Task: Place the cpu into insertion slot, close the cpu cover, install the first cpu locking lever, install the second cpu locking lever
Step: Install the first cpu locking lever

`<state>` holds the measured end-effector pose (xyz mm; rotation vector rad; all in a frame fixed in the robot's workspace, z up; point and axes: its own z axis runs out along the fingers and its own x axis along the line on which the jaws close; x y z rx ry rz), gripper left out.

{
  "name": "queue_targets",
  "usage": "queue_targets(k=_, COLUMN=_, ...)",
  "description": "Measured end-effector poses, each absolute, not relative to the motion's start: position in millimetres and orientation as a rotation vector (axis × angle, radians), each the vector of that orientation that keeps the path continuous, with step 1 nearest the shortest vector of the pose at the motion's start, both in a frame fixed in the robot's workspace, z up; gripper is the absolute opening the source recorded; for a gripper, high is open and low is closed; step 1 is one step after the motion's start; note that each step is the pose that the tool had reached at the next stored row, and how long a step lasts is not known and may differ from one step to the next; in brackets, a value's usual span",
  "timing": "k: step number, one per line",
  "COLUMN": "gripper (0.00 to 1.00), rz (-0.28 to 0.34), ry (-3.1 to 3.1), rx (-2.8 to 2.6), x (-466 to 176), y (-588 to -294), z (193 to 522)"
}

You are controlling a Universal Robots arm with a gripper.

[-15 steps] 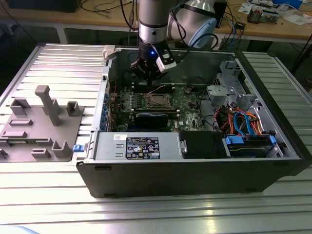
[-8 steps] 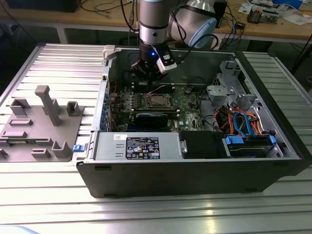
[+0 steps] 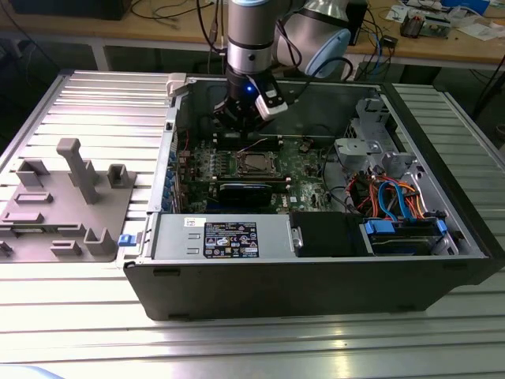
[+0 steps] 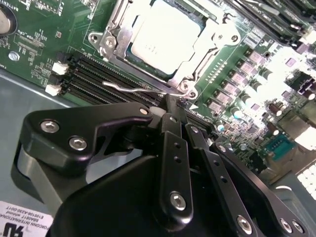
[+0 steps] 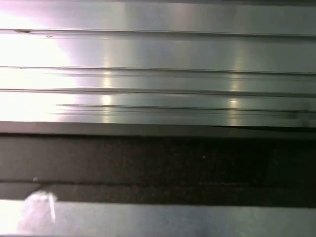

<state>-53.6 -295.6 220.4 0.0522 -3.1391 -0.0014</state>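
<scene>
Filling the foreground of my second wrist view, the black gripper [image 4: 174,106] has its fingers [image 4: 173,143] drawn together with nothing clamped between them, tips just beside a thin wire lever [image 4: 133,89] at the edge of the socket.

From the exterior view I see the open computer case [image 3: 316,272] lying on the slatted metal table [image 3: 71,316], with the arm [image 3: 251,39] reaching down into it at the far wall. On the exterior view's left a grey fixture tray [image 3: 67,201] sits on the table, right beside the case.

Inside, the green motherboard [image 3: 304,170] carries the insertion slot [image 4: 106,42], just beyond the black memory slots [image 4: 94,76] in the second wrist view. The cpu cover [image 4: 217,39] lies down around the chip, as far as I can judge from this angle. The cpu [image 4: 165,34] sits in the socket, its pale metal top showing through the cover's window. The wire lever stands out from the socket edge, not tucked flat.
</scene>
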Motion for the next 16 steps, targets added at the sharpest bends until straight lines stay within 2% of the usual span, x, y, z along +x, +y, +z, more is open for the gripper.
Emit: queue_targets(k=16, gripper=0.11, rz=0.0, ry=-3.134, rx=0.068, x=-33, y=-293, z=209)
